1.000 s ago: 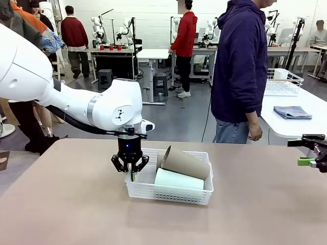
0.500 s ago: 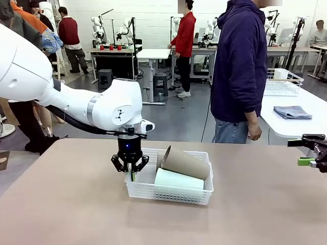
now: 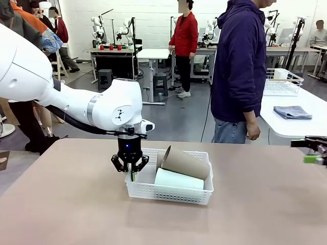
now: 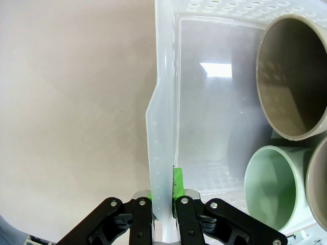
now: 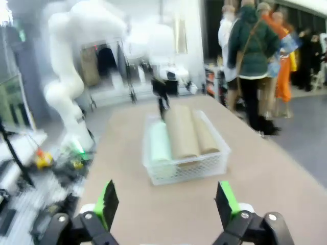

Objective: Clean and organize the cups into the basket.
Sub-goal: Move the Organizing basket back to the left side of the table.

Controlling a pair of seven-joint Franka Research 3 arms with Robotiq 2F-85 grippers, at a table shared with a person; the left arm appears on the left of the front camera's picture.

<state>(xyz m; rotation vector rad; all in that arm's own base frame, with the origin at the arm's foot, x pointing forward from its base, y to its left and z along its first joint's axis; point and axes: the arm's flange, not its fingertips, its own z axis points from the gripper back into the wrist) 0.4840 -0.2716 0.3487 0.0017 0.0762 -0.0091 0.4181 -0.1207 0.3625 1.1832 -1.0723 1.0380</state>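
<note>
The white mesh basket [image 3: 168,193] sits mid-table with the brown-tan cup [image 3: 185,162] lying on its side over the mint green cup [image 3: 179,179]. My left gripper [image 3: 131,174] points straight down at the basket's left end, shut on its wall. In the left wrist view the left gripper [image 4: 163,198] pinches the basket rim [image 4: 161,76], with the tan cup's mouth [image 4: 291,76] and the mint cup's mouth [image 4: 271,186] inside; another tan rim [image 4: 321,178] shows at the edge. My right gripper [image 3: 312,152] hovers at the far right and stands open [image 5: 167,204], holding nothing.
A person in a dark blue hoodie [image 3: 240,66] stands at the far side of the table, hands down. A side table at the right carries a white wire basket [image 3: 283,81] and a folded cloth [image 3: 292,112]. Bare tabletop [image 3: 76,204] surrounds the basket.
My right gripper has drifted to the right, partly past the picture's edge. The left gripper, basket and cups have not moved.
</note>
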